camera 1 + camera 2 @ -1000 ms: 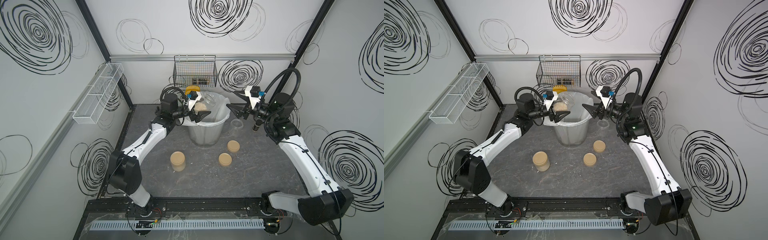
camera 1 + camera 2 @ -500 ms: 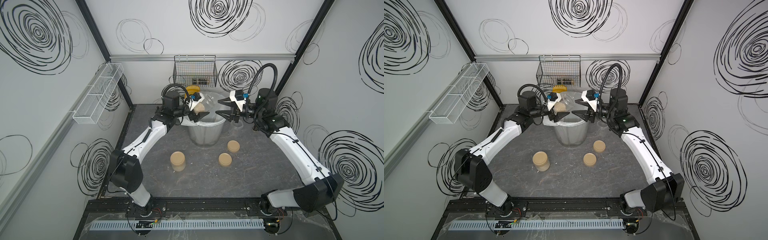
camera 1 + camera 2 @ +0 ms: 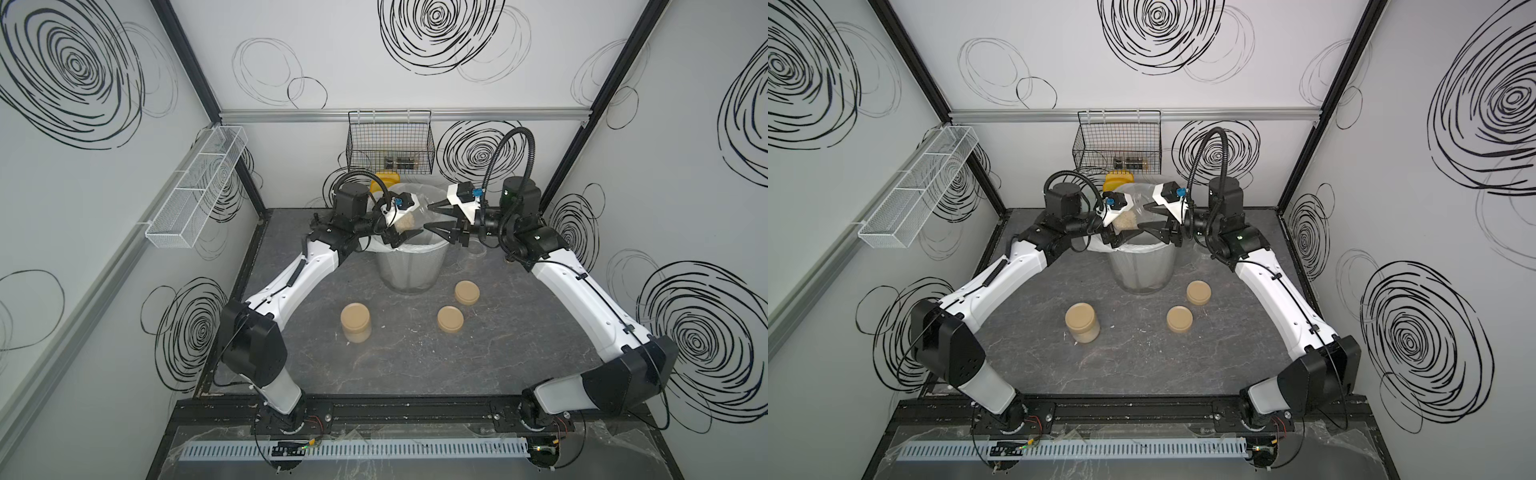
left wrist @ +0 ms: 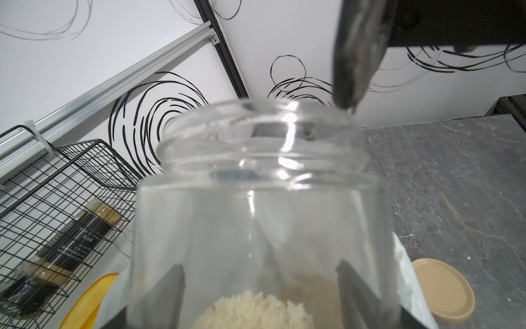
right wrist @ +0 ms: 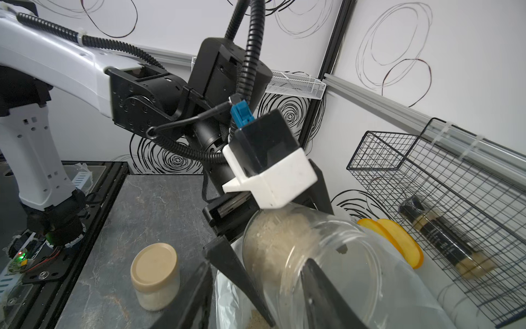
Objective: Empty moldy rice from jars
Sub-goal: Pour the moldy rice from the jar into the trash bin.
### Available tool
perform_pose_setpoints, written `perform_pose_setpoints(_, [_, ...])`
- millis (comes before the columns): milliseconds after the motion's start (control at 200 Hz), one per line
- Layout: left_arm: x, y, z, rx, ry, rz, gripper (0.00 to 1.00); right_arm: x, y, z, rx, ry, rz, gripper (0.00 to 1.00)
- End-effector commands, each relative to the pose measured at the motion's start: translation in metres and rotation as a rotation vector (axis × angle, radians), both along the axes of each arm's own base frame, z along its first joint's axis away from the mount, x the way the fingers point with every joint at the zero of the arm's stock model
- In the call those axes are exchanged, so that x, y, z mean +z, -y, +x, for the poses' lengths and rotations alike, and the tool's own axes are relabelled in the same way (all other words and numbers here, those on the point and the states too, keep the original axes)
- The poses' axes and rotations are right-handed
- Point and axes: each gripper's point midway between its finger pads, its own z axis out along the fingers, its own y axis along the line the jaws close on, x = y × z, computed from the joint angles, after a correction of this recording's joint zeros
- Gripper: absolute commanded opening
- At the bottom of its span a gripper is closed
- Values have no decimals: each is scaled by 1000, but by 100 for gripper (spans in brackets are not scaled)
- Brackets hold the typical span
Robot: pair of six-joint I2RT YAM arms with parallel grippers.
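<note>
Left pincer (image 4: 259, 265) clamped on open jar (image 4: 262, 205), tipped sideways over the bin (image 3: 411, 266) by the back edge of the desk (image 3: 519, 353). Rice (image 5: 273, 236) heaped at its bottom end. Right pincer (image 3: 428, 216) jaws apart at the jar mouth, one fingertip (image 4: 348, 85) by the rim. Mid-desk: closed jar (image 3: 355, 322) with rice, loose lid (image 3: 450, 319), second lid (image 3: 466, 292).

No text, brand, number or sign can be read anywhere. The only lettering is on the dark label of the small bottle (image 4: 75, 242) lying in the black wire basket (image 4: 94, 153). In the left wrist view it shows as faint pale print, too blurred to make out. In the right wrist view the same label is just as unreadable.
</note>
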Motion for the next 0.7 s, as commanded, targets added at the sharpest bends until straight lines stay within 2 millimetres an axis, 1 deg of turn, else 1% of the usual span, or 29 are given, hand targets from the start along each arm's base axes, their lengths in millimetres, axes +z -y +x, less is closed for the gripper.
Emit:
perform_pose_setpoints(0, [65, 0, -17, -26, 217, -58, 60, 4, -1, 0, -1, 20, -11, 51])
perform_pose_setpoints(115, [69, -1, -21, -26, 241, -66, 60, 3, 1, 1, -16, 22, -16, 51])
perform_pose_setpoints(260, [71, -5, -22, -9, 259, -58, 60, 10, 4, 1, -36, 42, -9, 50])
perform_pose_setpoints(350, [72, -6, -24, -9, 267, -57, 60, 9, 6, 2, -42, 33, -6, 50])
perform_pose_setpoints(520, [74, -4, -29, -26, 280, -62, 60, 2, -1, -1, 5, -7, -9, 47])
perform_pose_setpoints(695, [74, 1, -30, -35, 300, -53, 61, -5, -9, -2, 41, -38, -18, 44])
